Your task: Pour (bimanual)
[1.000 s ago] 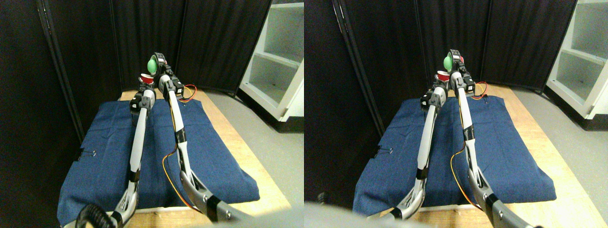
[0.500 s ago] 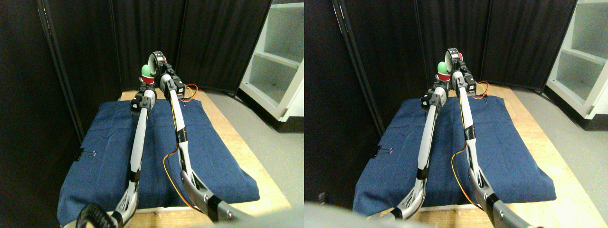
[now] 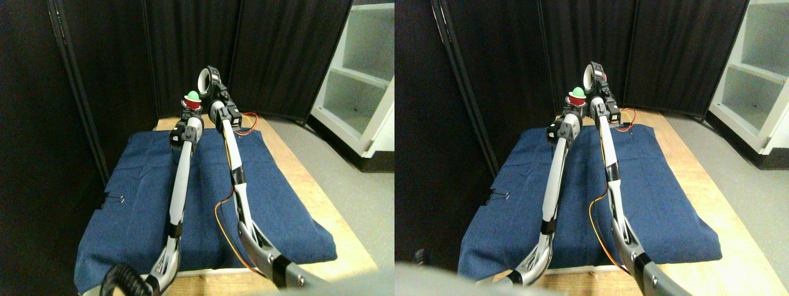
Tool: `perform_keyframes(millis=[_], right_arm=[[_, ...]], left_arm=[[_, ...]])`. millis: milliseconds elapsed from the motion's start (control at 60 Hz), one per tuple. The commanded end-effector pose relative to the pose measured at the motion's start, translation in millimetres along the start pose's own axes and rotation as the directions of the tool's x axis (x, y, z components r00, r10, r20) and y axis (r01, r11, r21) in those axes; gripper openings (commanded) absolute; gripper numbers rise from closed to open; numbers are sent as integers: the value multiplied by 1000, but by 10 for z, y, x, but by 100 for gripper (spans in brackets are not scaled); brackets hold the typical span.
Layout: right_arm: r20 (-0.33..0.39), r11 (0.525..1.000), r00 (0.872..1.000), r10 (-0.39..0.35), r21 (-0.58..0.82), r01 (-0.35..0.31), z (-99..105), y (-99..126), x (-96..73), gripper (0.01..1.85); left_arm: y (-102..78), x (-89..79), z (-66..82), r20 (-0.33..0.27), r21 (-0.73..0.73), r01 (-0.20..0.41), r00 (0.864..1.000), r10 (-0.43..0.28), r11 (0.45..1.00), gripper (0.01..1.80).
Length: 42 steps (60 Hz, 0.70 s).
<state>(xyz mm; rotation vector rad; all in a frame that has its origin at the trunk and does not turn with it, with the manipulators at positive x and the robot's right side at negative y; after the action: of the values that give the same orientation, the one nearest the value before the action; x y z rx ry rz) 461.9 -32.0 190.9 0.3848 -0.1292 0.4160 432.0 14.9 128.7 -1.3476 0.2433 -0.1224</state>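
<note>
Much of what matters sits far off and small, so we say first what we cannot read: the left gripper (image 3: 190, 111) and the right gripper (image 3: 212, 92) are dark knots at the far ends of their pale limbs, and we cannot tell how the jaws of either stand, though a cup sits at each. The lower ends of both limbs run out of the bottom edge. At the left gripper we see a red cup (image 3: 193, 105) upright, with a green ball (image 3: 193, 96) resting in its mouth, its top rising above the rim. Just beside it, up and to the right, a second cup (image 3: 203, 80) sits at the right gripper, tipped on its side so that its pale open mouth faces us; its outer wall is mostly hidden. Orange and red wires (image 3: 245, 117) loop from the right limb. Below lies a blue cloth (image 3: 271, 203) spread over a wooden table (image 3: 320, 203), with a binder clip (image 3: 111, 199) on its left edge. Black curtains (image 3: 277, 55) close off the back, a white shelf unit (image 3: 363, 80) stands at the right, partly cut off, on grey floor (image 3: 351, 191).
</note>
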Motion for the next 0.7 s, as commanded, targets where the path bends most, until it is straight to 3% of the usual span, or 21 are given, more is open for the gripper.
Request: perform_keyframes(millis=[17, 50, 133, 183, 217, 433, 450, 533, 567, 700], right_arm=[[54, 995, 998, -38, 96, 32, 102, 35, -11, 33], [59, 988, 995, -81, 136, 73, 100, 37, -15, 33], [44, 970, 996, -78, 232, 65, 106, 3, 8, 33], [38, 937, 992, -118, 336, 99, 109, -17, 19, 33], [46, 932, 988, -148, 342, 123, 110, -18, 7, 33], [61, 868, 981, -185, 478, 134, 131, -32, -33, 33], [60, 839, 977, -204, 525, 143, 134, -36, -42, 33], [66, 813, 971, -228, 561, 153, 139, -41, -58, 33], [55, 777, 967, -249, 607, 165, 137, -44, -68, 33], [61, 752, 959, -278, 635, 178, 130, -87, -91, 33]], left_arm=[[-59, -20, 1, -10, -9, 41, 999, -41, 999, 33], [-58, -21, 2, -15, -9, 43, 999, -43, 999, 33], [-57, -30, 8, -10, -11, 43, 999, -43, 999, 33], [-58, -35, 14, 1, -10, 43, 999, -43, 999, 33], [-58, -39, 21, -1, -8, 43, 999, -43, 999, 33], [-58, -52, 58, 4, 3, 51, 999, -51, 999, 33], [-58, -57, 65, -1, 8, 53, 999, -53, 999, 33], [-53, -64, 77, -4, 6, 56, 998, -56, 998, 33], [-52, -70, 85, -8, 6, 59, 998, -59, 998, 33], [-46, -77, 130, -3, 2, 66, 998, -66, 998, 33]])
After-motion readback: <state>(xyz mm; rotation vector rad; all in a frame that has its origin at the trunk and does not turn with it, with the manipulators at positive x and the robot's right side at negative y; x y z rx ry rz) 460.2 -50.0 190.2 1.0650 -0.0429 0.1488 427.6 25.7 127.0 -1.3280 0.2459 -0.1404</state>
